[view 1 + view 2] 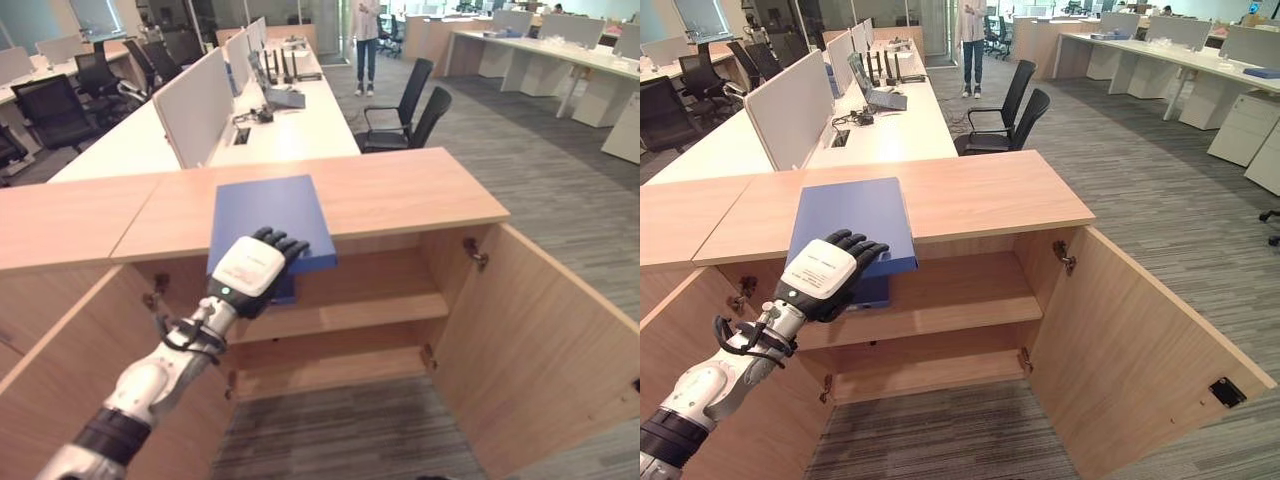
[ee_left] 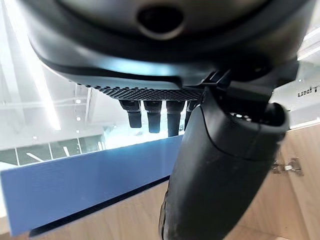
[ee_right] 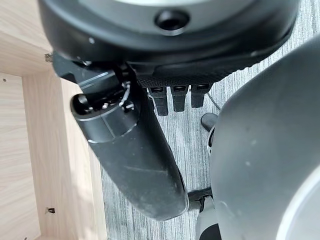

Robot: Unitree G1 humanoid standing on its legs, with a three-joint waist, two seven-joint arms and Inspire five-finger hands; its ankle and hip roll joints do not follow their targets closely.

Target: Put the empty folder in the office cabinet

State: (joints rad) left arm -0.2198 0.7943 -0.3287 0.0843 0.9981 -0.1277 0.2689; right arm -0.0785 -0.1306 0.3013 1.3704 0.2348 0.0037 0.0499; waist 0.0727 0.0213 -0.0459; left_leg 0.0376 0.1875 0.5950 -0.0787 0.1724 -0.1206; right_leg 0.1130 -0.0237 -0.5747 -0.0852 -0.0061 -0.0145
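One blue folder (image 1: 268,218) lies flat on the cabinet top (image 1: 420,190), its near end jutting out over the front edge above the open compartment. The left hand (image 1: 250,272) is open beside that overhanging end: fingers straight, thumb held apart, as its wrist view shows. The right hand (image 3: 150,150) hangs low beside the cabinet, fingers relaxed and holding nothing. Both cabinet doors (image 1: 540,350) stand wide open, and another blue folder lies on the shelf (image 1: 350,312) inside. To do this step well, I would grip the folder, draw it clear of the front edge, keep the pinch firm so it does not droop, then lower and slide it level onto the shelf, avoiding the hinges (image 1: 474,252).
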